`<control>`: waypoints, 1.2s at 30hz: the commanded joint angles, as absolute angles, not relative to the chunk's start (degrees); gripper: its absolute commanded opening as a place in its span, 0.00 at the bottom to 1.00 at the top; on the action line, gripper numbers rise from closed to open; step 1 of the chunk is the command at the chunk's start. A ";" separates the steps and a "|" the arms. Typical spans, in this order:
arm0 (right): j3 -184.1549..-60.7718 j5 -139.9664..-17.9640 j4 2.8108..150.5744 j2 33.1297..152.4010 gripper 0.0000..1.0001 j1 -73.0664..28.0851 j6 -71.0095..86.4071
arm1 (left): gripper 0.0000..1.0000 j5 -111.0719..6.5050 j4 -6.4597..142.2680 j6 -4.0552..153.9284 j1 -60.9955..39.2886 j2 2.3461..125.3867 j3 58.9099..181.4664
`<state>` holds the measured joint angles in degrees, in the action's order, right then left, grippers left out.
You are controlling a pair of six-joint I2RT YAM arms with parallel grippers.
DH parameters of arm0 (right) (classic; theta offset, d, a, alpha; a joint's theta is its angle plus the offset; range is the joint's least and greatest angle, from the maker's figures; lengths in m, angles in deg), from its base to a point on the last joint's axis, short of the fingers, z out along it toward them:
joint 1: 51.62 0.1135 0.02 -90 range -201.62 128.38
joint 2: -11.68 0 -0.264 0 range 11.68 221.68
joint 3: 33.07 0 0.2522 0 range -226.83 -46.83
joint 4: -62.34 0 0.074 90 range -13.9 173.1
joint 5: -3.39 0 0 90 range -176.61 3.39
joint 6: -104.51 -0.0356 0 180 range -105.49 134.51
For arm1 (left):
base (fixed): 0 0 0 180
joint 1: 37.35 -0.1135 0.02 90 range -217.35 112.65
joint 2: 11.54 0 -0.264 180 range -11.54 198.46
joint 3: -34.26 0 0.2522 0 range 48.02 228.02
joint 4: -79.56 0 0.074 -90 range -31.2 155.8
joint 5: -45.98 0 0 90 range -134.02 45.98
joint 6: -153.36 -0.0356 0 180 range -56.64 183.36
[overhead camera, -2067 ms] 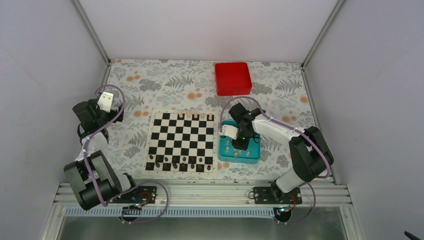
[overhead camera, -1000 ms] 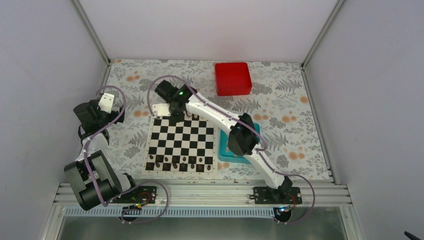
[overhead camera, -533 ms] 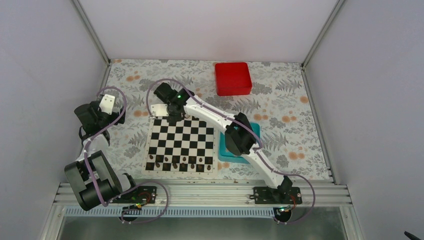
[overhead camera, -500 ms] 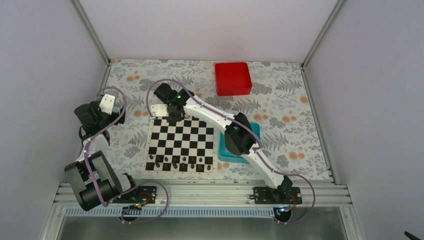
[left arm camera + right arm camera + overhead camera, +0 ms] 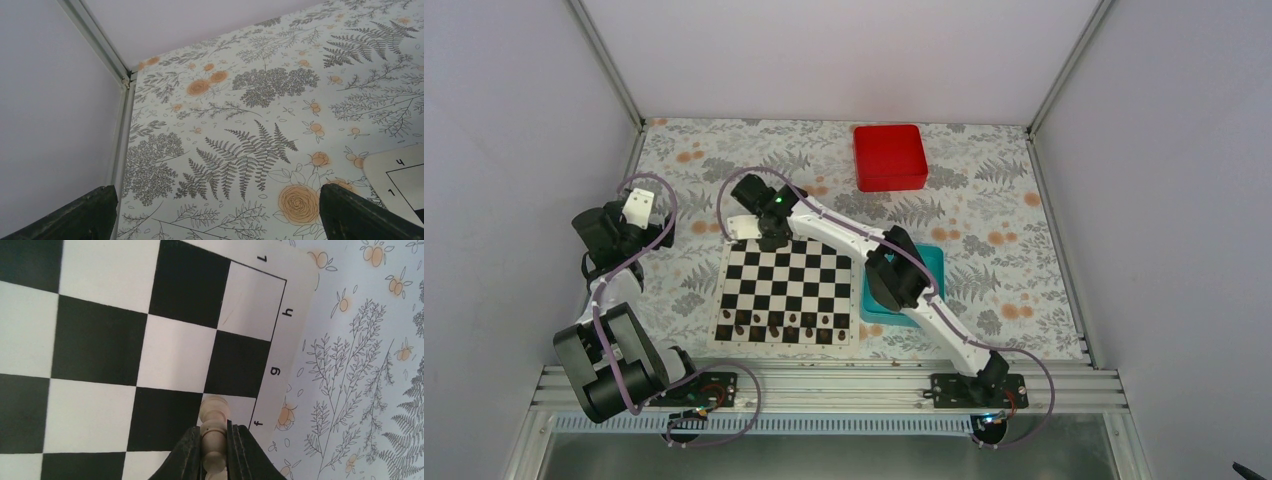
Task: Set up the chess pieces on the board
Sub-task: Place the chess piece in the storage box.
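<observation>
At board point(image 5: 95, 340) edge: right end effector point(image 5: 214, 434) clamps cream, ringed, knob-topped chess piece point(image 5: 213, 409).

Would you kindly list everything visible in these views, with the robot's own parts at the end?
board: one, black-and-white checkered, middle of the table.
dark pieces: several, dark brown, along the board's near edge.
pale piece: one, cream, gripped over the board's far edge near its left corner.
teal tray: one, teal, right of the board, partly hidden.
red box: one, red, far side of the table.
table cover: one, white with fern-and-flower print.
left tool: one, dark, open, left of the board.
right tool: one, dark, shut on the pale piece.
</observation>
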<state>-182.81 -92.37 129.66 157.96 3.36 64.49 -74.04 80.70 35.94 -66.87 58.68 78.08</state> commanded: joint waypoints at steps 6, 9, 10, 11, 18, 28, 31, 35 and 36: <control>-182.53 -94.18 128.03 158.72 0.06 1.73 65.55 | 1.00 -75.85 81.47 35.98 -67.26 57.62 78.08; -182.53 -93.87 128.14 158.59 0.06 1.52 65.58 | 1.00 -75.92 81.44 35.94 -67.25 57.62 78.08; -182.53 -93.73 128.24 158.68 0.07 1.48 65.62 | 1.00 -75.91 81.47 35.94 -67.29 57.63 78.08; -182.52 -93.66 128.27 158.66 0.06 1.39 65.59 | 1.00 -75.85 81.52 35.95 -67.28 57.59 78.08; -182.53 -93.74 127.75 157.24 0.06 1.53 64.75 | 1.00 -75.78 81.60 35.94 -67.41 57.81 78.11; -172.91 -87.27 131.25 137.57 0.06 -0.12 60.06 | 1.00 -76.31 79.60 35.70 -67.41 55.92 78.98; -166.98 -83.31 137.12 128.88 0.06 -3.35 58.30 | 1.00 -76.31 76.42 34.40 -67.26 54.99 80.31; -150.68 -80.62 140.79 113.06 0.06 -11.44 57.38 | 1.00 -73.61 68.60 31.29 -65.33 53.06 84.92; -146.34 -80.50 140.97 109.71 0.07 -14.39 57.44 | 1.00 -72.15 66.45 29.81 -63.95 52.41 86.50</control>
